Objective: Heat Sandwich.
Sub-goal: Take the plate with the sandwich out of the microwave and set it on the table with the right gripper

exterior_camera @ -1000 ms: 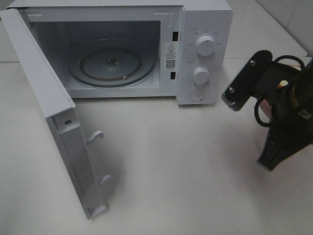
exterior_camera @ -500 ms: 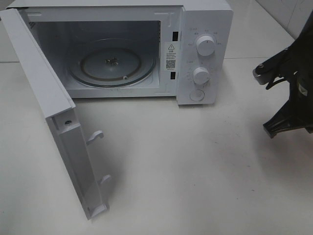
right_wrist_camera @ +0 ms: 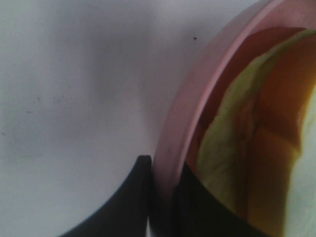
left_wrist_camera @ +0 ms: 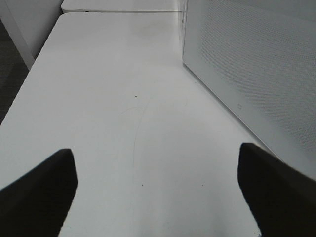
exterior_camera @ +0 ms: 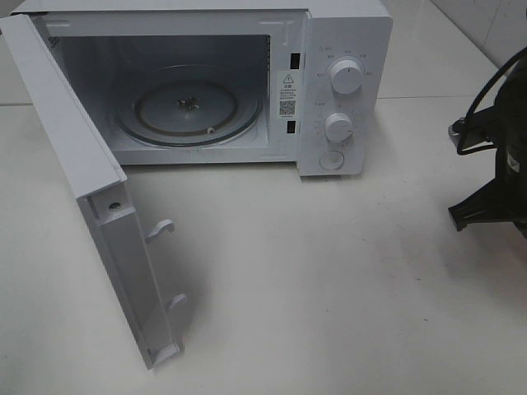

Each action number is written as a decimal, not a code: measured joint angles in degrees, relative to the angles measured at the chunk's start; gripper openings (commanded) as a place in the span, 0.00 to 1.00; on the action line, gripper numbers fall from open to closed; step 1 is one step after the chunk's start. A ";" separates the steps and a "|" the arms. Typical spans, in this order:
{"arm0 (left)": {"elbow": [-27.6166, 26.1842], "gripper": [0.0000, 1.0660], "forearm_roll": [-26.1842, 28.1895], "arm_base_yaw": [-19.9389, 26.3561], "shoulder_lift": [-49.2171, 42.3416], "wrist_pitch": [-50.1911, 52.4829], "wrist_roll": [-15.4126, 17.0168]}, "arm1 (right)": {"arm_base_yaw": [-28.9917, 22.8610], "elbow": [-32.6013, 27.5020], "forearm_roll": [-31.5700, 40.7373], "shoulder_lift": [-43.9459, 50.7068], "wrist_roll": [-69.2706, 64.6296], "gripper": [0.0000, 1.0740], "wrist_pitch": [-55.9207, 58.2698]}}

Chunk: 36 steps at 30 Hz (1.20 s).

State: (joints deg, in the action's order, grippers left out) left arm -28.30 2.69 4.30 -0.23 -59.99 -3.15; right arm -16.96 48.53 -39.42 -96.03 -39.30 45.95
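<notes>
Here the white microwave oven sits at the back of the pale worktop with its door swung wide toward the front left, two latch hooks poking from the door's free edge. Inside, the round glass turntable lies bare. On the control panel at the oven's right side are two white dials, one above the other, with a round button beneath them. At the far right edge of the overhead view only the dark body of the right arm shows, with black cables looping off it. Its wrist camera looks close along the right gripper, whose black fingers are clamped on the rim of a round pink plate, one finger outside the rim and one inside. The sandwich, with pale yellow-green filling and blurred by closeness, lies on that plate. The left gripper hangs over bare worktop beside the microwave's perforated side wall, its dark fingers spread well apart with nothing between them.
</notes>
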 measured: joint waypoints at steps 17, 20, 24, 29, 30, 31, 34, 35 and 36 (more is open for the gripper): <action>0.00 0.76 0.00 0.00 0.00 0.00 0.00 | 0.17 0.00 -0.97 -8.48 -0.46 0.12 -9.11; 0.00 0.76 0.00 0.00 0.00 0.00 0.00 | 0.23 0.00 -1.20 -8.48 -1.32 0.16 -10.37; 0.00 0.76 0.00 0.00 0.00 0.00 0.00 | 0.23 0.06 -1.20 -8.48 -1.43 0.31 -12.61; 0.00 0.76 0.00 0.00 0.00 0.00 0.00 | 0.23 0.06 -1.20 -8.48 -1.26 0.47 -12.72; 0.00 0.76 0.00 0.00 0.00 0.00 0.00 | 0.23 0.06 -1.20 -8.48 -1.15 0.49 -12.78; 0.00 0.76 0.00 0.00 0.00 0.00 0.00 | 0.23 0.06 -1.20 -8.48 -0.92 0.52 -12.78; 0.00 0.76 0.00 0.00 0.00 0.00 0.00 | 0.23 0.06 -1.20 -8.48 -0.34 0.53 -12.78; 0.00 0.76 0.00 0.00 0.00 0.00 0.00 | 0.23 0.06 -1.20 -8.48 0.34 0.53 -12.78; 0.00 0.76 0.00 0.00 0.00 0.00 0.00 | 0.23 0.06 -1.09 -8.48 0.57 0.53 -12.78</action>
State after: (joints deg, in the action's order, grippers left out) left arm -28.30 2.69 4.30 -0.23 -59.99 -3.15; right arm -16.73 48.59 -40.51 -104.51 -38.73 33.17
